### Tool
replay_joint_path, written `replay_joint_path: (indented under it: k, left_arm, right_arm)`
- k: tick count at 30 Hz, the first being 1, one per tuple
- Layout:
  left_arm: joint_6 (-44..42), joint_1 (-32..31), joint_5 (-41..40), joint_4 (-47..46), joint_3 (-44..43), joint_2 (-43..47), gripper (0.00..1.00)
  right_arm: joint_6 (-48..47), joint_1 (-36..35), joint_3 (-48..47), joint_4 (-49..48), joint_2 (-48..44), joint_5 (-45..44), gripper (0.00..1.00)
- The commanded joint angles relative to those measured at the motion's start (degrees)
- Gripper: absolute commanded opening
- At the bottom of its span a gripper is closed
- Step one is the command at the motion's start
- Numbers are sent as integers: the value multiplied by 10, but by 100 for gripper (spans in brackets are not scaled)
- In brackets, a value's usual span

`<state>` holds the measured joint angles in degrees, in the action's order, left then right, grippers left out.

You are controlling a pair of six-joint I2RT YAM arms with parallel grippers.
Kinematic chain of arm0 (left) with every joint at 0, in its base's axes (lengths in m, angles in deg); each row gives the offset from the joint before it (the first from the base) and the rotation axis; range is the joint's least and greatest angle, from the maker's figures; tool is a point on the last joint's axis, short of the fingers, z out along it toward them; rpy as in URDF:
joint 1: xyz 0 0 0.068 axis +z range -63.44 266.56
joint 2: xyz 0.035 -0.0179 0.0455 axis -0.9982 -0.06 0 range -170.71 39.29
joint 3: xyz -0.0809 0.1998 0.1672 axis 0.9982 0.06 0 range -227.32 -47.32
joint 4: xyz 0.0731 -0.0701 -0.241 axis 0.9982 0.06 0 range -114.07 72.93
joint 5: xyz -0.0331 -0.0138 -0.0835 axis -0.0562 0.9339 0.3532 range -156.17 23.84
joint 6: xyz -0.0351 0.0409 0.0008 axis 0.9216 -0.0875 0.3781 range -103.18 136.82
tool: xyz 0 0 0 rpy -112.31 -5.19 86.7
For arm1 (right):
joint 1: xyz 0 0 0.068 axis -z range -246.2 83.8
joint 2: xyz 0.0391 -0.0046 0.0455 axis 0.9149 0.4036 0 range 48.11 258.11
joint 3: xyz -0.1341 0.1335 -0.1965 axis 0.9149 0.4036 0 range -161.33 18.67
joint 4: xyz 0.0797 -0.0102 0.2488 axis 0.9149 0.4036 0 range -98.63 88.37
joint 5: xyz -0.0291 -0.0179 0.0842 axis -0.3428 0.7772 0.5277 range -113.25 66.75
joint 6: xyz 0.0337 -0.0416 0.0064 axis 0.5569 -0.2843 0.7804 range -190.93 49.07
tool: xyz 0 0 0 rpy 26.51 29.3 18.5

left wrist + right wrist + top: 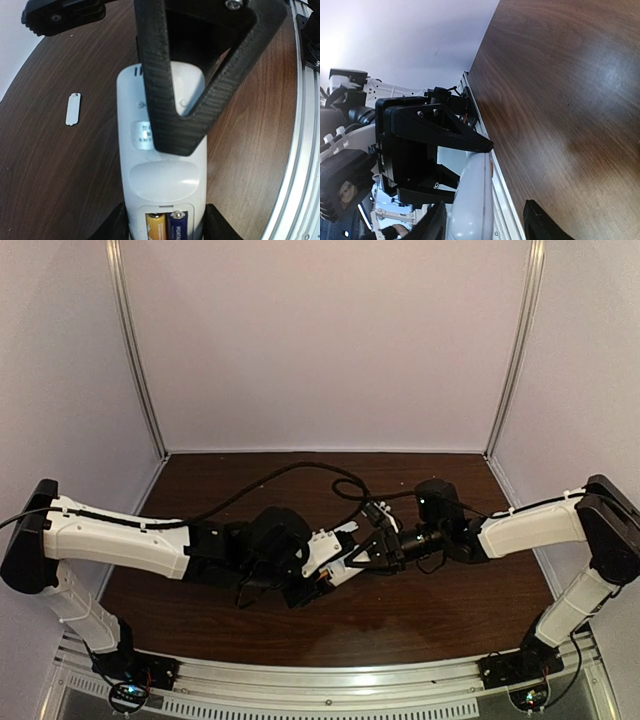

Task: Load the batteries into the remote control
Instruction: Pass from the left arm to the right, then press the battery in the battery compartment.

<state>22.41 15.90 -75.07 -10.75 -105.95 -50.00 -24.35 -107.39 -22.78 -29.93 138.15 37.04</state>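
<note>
We hold the remote control (162,180) back side up in our left gripper (165,212). Its two fingers are clamped on the remote's sides right at the battery bay, so the open bay sits just in front of that wrist, facing up where it can be reached and checked. Between those fingers lie the batteries (166,226), side by side in the bay: an orange one on the gripper's left and a dark blue one on its right. Both look seated, though the near end of the bay is cut off from view.

A small white cover (73,109) lies flat on the table (45,175), ahead of the left gripper and off to its left, well apart from the remote.

Our right gripper (485,207) stands at the remote's far end, facing the left one. Its fingers are apart and straddle that end, and a gap shows between one finger and the remote's edge, so we judge it is not gripping. We take this placing as a way to steady the remote or take it over, which would free the left gripper for the cover. The loading itself looks done, with only closing the bay left
</note>
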Motion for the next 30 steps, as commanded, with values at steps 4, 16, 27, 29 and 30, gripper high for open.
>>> replay_joint_path:
  k: [4,16,27,29,30]
  left_arm:
    - [-15,-5,1,-38,-11,18,22]
    - [91,2,-62,-17,8,62,71]
    - [389,72,11,-179,194,226,97]
    - [425,72,12,-194,198,224,97]
    - [446,73,7,-189,192,217,97]
  right_arm:
    - [35,-10,-5,-62,11,10,35]
    - [44,-2,-9,-75,-1,7,0]
    - [75,6,-4,-129,-34,-71,0]
    - [87,6,-3,-141,-34,-85,0]
    - [92,6,-4,-144,-33,-91,0]
